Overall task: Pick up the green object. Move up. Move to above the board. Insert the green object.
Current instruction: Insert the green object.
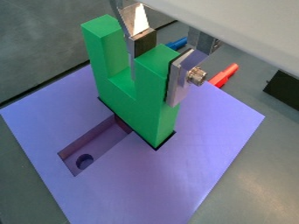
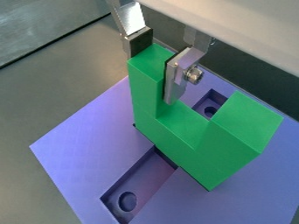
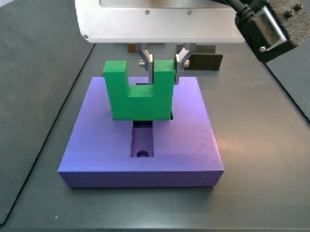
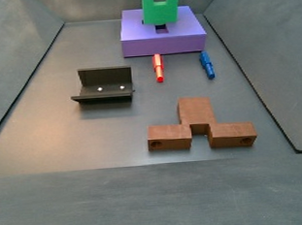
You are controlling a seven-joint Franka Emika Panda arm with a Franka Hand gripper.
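The gripper (image 1: 158,54) clamps one prong of the bright green U-shaped block (image 1: 126,83) — its base entering the purple slab's (image 1: 198,157) central recess. Keep it upright, press straight down — release once seated.

A dull grey floor (image 4: 64,140) spreads out around the fixture (image 4: 105,85). Dark walls (image 4: 94,4) slope up at the far end, behind the fixture. The light is even and soft.

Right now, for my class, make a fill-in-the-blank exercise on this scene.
1. The gripper is closed on one ____ of the bright green U-shaped block.
2. That block stands in the recess of the flat ____ board.
3. Its prongs point ____.
4. A red and a ____ marker lie before the board.

Missing: prong; purple; up; blue
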